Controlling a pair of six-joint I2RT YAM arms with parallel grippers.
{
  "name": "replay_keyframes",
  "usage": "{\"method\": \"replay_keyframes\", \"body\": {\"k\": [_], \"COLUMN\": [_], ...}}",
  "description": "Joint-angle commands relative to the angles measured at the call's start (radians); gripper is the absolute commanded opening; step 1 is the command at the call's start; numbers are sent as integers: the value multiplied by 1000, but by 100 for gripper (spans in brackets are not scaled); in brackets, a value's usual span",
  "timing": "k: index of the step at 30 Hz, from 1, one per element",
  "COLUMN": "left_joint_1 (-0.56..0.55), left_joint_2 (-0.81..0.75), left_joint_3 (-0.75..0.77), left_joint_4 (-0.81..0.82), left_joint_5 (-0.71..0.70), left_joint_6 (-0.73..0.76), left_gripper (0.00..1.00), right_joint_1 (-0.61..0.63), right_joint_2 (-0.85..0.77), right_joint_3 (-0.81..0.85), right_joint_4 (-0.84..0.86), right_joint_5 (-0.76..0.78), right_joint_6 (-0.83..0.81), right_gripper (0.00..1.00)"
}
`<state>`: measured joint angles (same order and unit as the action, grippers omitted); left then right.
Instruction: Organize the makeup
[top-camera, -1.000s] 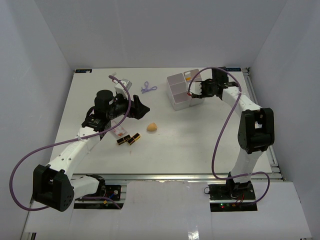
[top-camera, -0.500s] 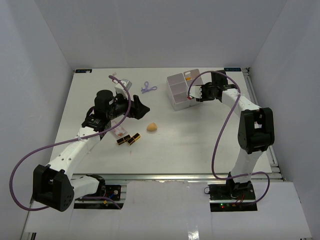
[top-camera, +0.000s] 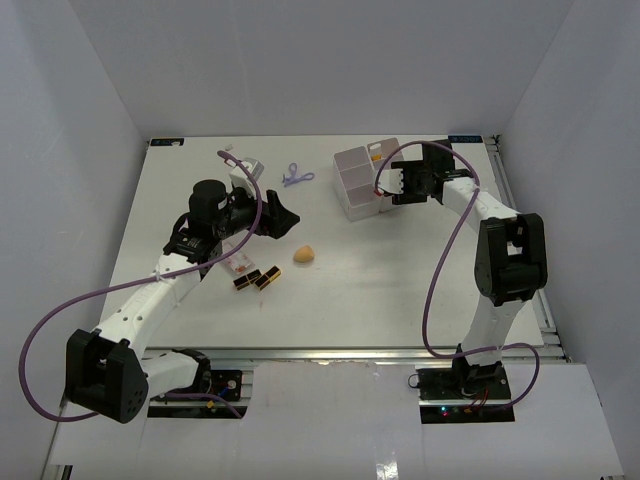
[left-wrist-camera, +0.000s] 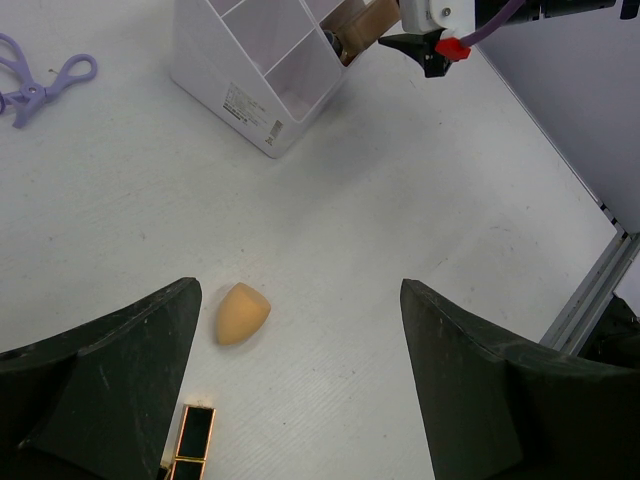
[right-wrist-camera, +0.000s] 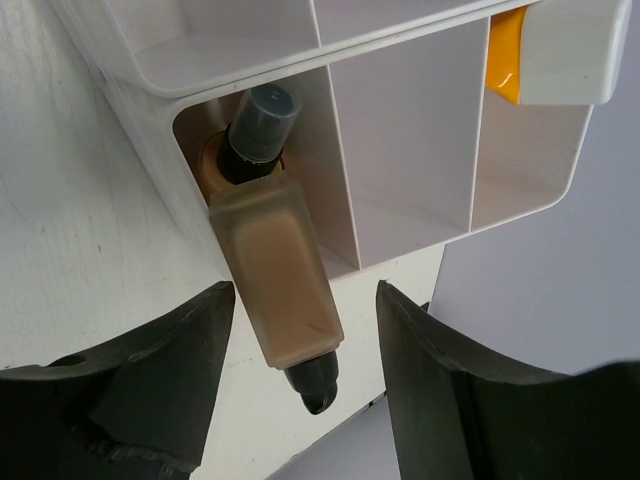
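Observation:
In the right wrist view, a beige dark-capped bottle (right-wrist-camera: 285, 290) sticks out of a compartment of the white box (right-wrist-camera: 400, 160), cap end towards me. It rests against a second dark-capped bottle (right-wrist-camera: 262, 125) deeper inside. My right gripper (right-wrist-camera: 305, 370) is open, its fingers (right-wrist-camera: 150, 390) either side of the bottle and apart from it. The orange white-capped tube (right-wrist-camera: 520, 50) sits in another compartment. My left gripper (left-wrist-camera: 300, 380) hangs open over the table with nothing in it. The peach sponge (left-wrist-camera: 241, 313) and a black-gold lipstick (left-wrist-camera: 195, 435) lie by its left finger.
The lilac clip (top-camera: 296, 176) lies left of the box (top-camera: 358, 180). Two lipsticks (top-camera: 258, 279) and a small clear pinkish item (top-camera: 237, 266) lie under the left arm. The sponge (top-camera: 304, 255) is mid-table. The right gripper (top-camera: 392, 185) is close to the box's right side.
My right gripper has opened and let go of the beige bottle, which now rests in the box compartment. The left arm has not moved.

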<state>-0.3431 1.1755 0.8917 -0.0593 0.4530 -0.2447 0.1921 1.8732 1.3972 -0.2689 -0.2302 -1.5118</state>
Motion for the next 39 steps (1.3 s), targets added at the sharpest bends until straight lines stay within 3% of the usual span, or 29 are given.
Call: {"method": "replay_keyframes", "body": {"k": [1,9,15,17,22,25,29,36,39], "left_joint_1": [4,4,4,4,4,4,4,4,3], "left_joint_2": [-9,-11,-19,-20,-19,-16,-12,-5,-12], "left_joint_3": [-2,0,0,0,-2,-4,-5,-7,-9], "left_joint_4": [18,18,18,18,22,21,19,15,14], "left_joint_5": [6,7,6,7,15,10,-1,-22,-45], "left_joint_6": [4,4,4,3,-1,-1,3,7,10], "left_gripper": [92,92,92,92,92,92,92,92,92], "right_joint_1": [1,-2,-2,-2,14,63,126,196,275], "right_joint_2": [-37,-154,-238,-261,-305,-305,-291,-230,-187], "right_joint_3": [6,20,44,45,-39,-86,-106,-89,-100], "right_joint_4": [39,-24,-134,-181,-230,-193,-118,-22,41], "right_joint_5": [-22,-125,-256,-350,-762,-865,-840,-652,-314], "right_joint_6": [17,113,262,377,693,809,973,1240,1423], "right_gripper": [67,84,88,88,93,96,96,93,87]}}
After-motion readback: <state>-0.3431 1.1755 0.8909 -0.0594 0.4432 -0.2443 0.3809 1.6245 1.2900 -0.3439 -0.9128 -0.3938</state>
